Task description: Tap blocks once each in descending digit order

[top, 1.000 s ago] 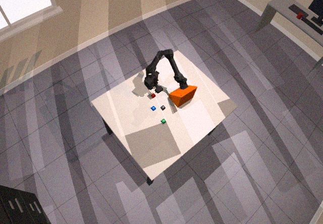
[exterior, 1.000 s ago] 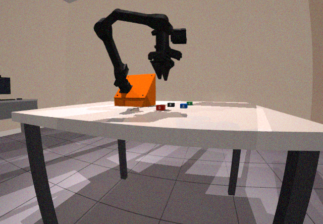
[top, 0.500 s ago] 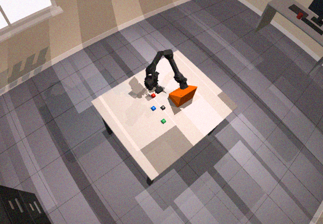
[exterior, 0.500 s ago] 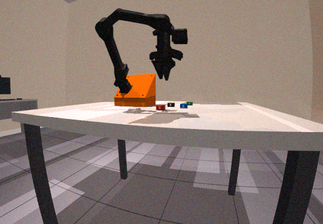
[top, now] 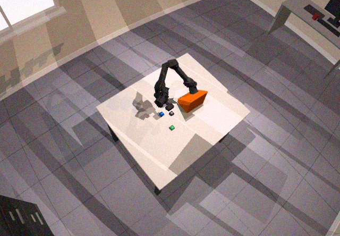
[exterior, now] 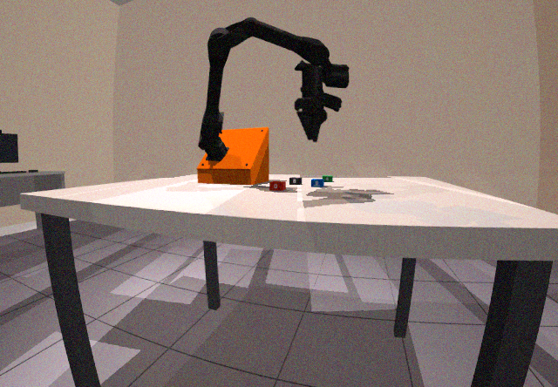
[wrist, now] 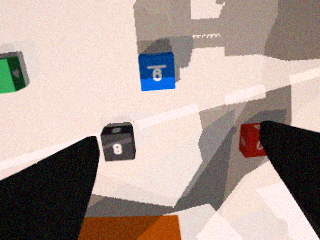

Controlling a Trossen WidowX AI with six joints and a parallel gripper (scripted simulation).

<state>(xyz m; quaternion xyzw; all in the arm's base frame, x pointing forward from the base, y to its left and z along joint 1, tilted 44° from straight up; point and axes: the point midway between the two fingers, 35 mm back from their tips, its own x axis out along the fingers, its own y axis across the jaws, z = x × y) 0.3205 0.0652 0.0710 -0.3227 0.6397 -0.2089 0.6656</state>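
Beige walls (exterior: 428, 58) are enclosing a floor (top: 68, 159) of grey tiles, where bands of light and shadow are crossing. A window (top: 22, 0) is glowing in one corner; a grey desk (top: 299, 8) is standing along another wall.

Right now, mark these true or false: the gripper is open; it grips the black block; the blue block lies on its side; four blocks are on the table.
The gripper is open and holds nothing: true.
It grips the black block: false, it hangs well above the table.
The blue block lies tipped on its side: false, it sits flat, digit up.
Four blocks are there, counting the green block and red block: true.
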